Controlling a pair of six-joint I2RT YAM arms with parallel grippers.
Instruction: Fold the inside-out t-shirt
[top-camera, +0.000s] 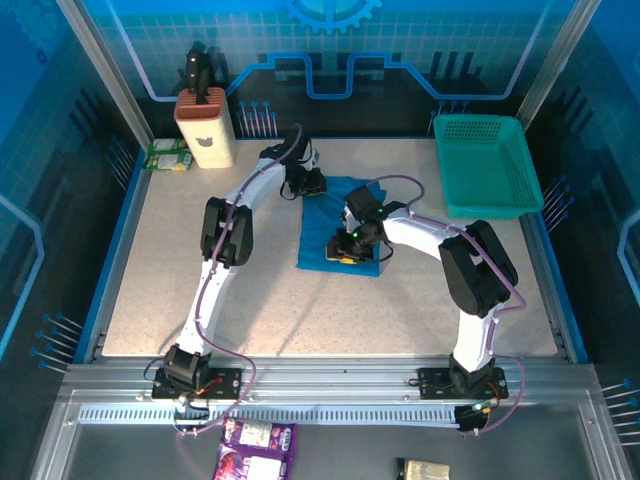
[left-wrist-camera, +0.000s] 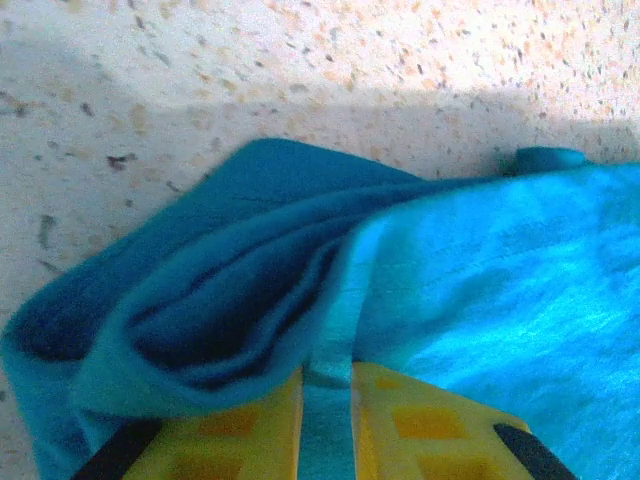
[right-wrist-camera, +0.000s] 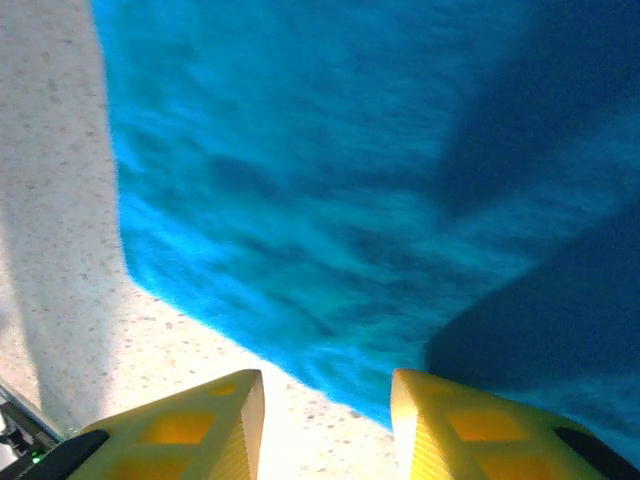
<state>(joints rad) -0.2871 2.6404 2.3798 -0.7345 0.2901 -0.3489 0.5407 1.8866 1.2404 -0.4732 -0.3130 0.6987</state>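
T-shirt (top-camera: 320, 238), plain blue and folded into a small rectangle, lies flat near the middle of the table (top-camera: 300, 320), a little toward the far side. Left hand (left-wrist-camera: 326, 390) sits at the shirt's far left corner. Its yellow fingers (left-wrist-camera: 250, 430) are drawn close together with a strip of cloth pinched between them, and the layers there are bunched into loose folds over the speckled tabletop. Right hand (right-wrist-camera: 325, 400) is low over the shirt's near edge, fingers apart and gripping nothing. One finger is over bare table and the other over the cloth, with the shirt's edge running between them. A green mesh basket (top-camera: 485, 165) stands at the far right corner of the table, well apart from the shirt. A knife block (top-camera: 205, 130) stands at the far left.
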